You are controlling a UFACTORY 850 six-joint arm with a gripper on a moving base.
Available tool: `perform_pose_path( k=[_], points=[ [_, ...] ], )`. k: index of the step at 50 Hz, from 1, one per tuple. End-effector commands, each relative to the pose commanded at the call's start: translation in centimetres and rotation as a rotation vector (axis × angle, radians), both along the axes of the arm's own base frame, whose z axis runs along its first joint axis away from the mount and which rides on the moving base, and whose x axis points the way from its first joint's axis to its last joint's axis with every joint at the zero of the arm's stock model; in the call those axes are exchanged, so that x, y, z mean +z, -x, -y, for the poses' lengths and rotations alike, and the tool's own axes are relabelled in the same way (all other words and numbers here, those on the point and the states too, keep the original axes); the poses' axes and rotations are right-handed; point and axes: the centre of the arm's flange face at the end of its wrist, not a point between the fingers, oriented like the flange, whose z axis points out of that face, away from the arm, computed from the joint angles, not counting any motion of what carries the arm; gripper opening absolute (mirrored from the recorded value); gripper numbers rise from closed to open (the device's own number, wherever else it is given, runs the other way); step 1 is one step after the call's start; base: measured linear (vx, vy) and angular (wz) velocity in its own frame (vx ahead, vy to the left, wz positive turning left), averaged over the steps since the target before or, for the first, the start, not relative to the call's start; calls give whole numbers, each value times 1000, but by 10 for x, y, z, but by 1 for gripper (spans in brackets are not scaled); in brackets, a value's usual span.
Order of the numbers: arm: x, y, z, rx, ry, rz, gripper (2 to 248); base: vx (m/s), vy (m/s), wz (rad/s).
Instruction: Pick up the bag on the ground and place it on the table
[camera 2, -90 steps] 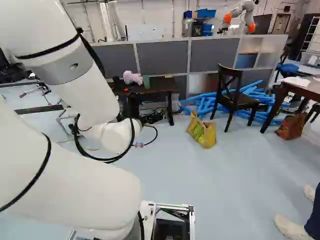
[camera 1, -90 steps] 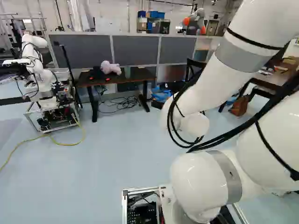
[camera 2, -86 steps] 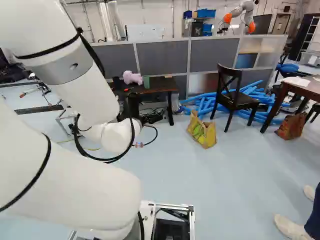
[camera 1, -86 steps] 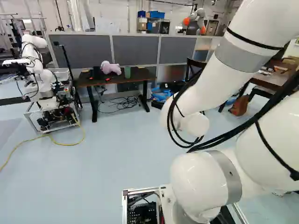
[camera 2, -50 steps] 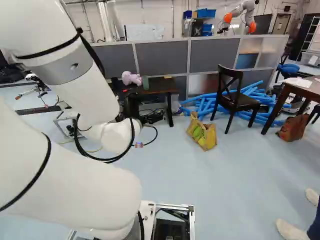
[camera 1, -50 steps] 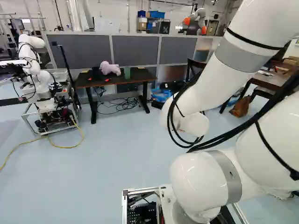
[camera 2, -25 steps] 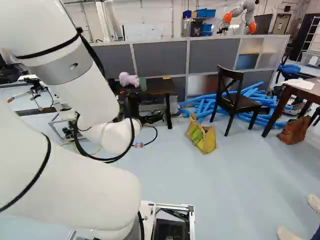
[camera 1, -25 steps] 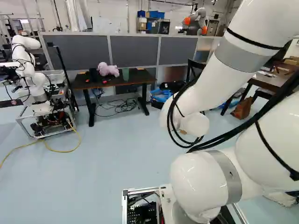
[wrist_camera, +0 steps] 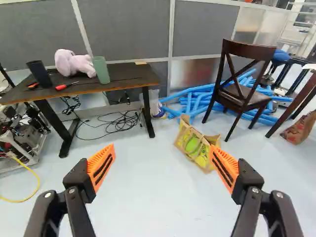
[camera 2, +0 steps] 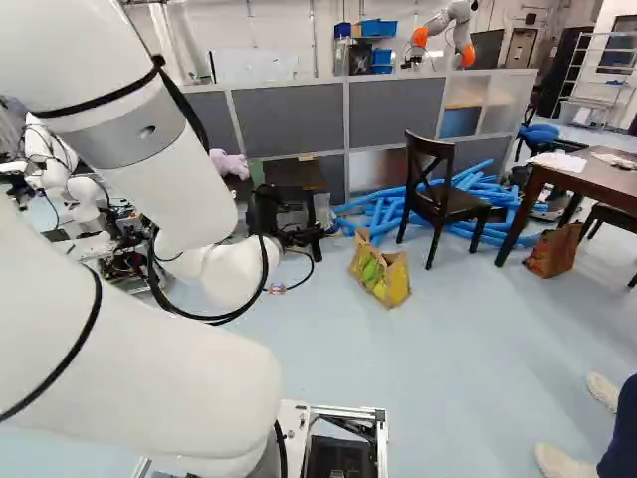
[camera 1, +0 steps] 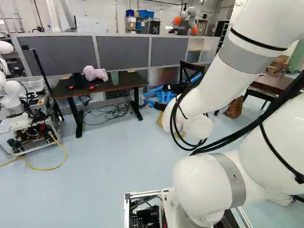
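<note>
Claw (camera 2: 282, 229): hanging open over the floor, its fingers spreading wide apart.
Yellow bag (wrist_camera: 190, 143): sitting on the floor ahead of the claw, one fingertip overlapping it in the wrist view.
Chair (wrist_camera: 241, 94): standing just beyond the bag.
Blue tubes (wrist_camera: 197, 101): lying heaped behind the chair.
Black table (wrist_camera: 133, 74): holding a plush toy (wrist_camera: 74, 64) and a green cup (wrist_camera: 101, 70); cables (wrist_camera: 118, 123) are trailing beneath.
Person (camera 2: 619, 438): standing at the right of the right base view.

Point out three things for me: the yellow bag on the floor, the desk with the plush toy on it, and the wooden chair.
Yellow bag (wrist_camera: 193, 146): wrist view, middle of its body.
Desk (wrist_camera: 132, 72): wrist view, bare part of its top.
Wooden chair (camera 2: 450, 206): right base view, its seat.
</note>
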Motion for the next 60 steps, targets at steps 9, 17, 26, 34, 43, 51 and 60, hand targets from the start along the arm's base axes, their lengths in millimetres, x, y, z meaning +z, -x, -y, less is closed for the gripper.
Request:
perform_pose_path(
  k=[9, 17, 26, 34, 43, 51, 60],
  points=[
    [0, 0, 0, 0, 0, 0, 247, 121, -80, -202],
    [0, 0, 0, 0, 0, 0, 247, 119, -77, -197],
    [0, 0, 0, 0, 0, 0, 247, 120, -80, -201],
    [0, 0, 0, 0, 0, 0, 247, 136, -85, -208],
    [0, 0, 0, 0, 0, 0, 247, 143, -86, -211],
    [0, 0, 0, 0, 0, 0, 247, 152, -88, -214],
    [0, 0, 0, 0, 0, 0, 247, 153, -78, -171]
  ],
)
